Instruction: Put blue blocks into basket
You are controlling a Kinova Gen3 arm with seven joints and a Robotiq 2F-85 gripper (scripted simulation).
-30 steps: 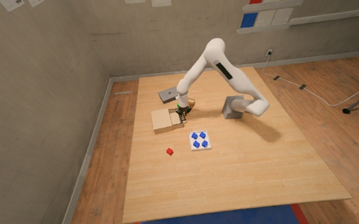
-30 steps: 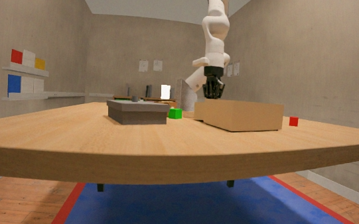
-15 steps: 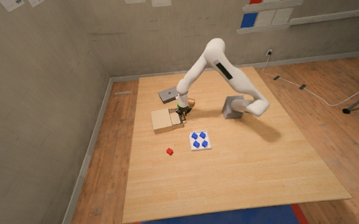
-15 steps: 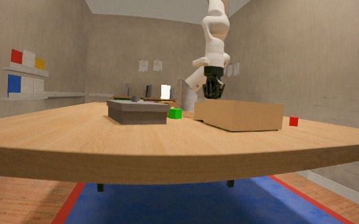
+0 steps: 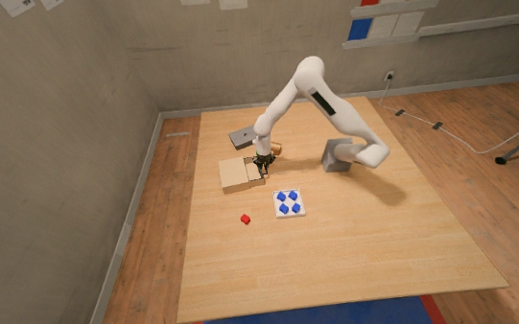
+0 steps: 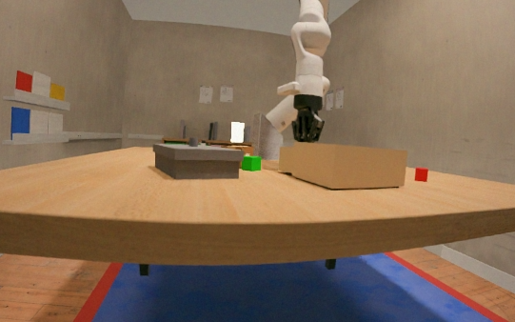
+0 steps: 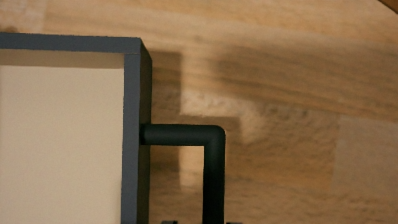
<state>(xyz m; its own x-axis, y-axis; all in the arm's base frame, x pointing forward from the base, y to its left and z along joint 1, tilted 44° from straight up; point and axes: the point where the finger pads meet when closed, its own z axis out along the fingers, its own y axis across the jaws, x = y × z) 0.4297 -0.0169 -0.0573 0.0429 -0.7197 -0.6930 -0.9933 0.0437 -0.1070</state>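
Drawer (image 5: pixel 256 182) (image 7: pixel 131 125) out of the cabinet (image 5: pixel 233 173) (image 6: pixel 352 164), part of its inside out of wrist view; gripper (image 5: pixel 265 169) (image 6: pixel 307 138) (image 7: pixel 202 222) open narrowly astride the handle (image 7: pixel 214 170), tips mostly cropped, contact unclear. Basket (image 5: pixel 290 216) nearby holds four blue blocks (image 5: pixel 284 208); lid (image 5: pixel 244 135) (image 6: pixel 197 151) on metal box (image 6: pixel 209 169), contents hidden, green block (image 6: pixel 251 163) beside it.

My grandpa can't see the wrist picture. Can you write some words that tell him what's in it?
An open drawer with dark edges and a pale bottom fills the left side, seen from above. Its black bent handle sticks out over a wooden table, with the tips of the fingers just showing at the bottom.
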